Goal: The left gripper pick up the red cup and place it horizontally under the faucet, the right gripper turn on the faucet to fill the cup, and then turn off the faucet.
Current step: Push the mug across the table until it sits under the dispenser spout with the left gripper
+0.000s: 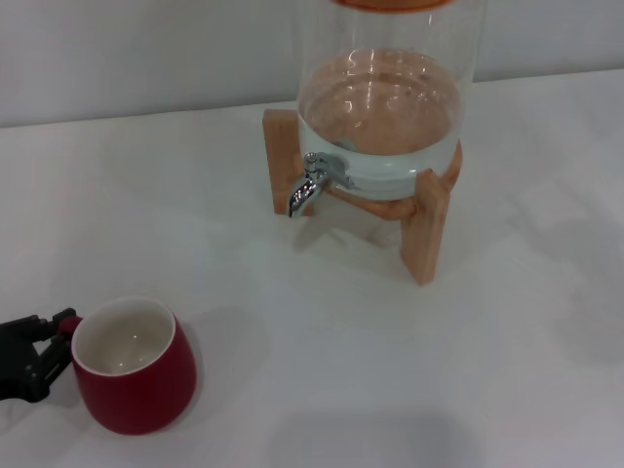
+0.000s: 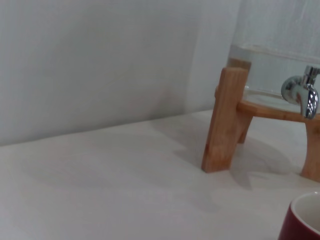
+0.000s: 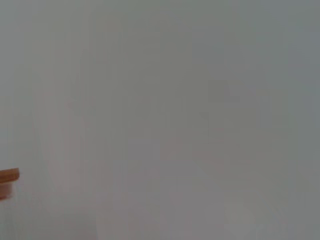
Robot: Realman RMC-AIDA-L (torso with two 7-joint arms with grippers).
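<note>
Cup [image 1: 134, 364] sits upright just right of my left gripper [image 1: 37, 353], whose fingers are clamped on its handle.

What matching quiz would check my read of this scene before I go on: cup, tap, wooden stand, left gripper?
Things:
1. cup
2. tap
3. wooden stand
4. left gripper

Descriptions:
A. shiny chrome, spout pointing down
B. black, at the cup's handle side
C. dark red, white inside, upright on the table
D. holds the glass jar off the table

Pairs: 1-C, 2-A, 3-D, 4-B
</note>
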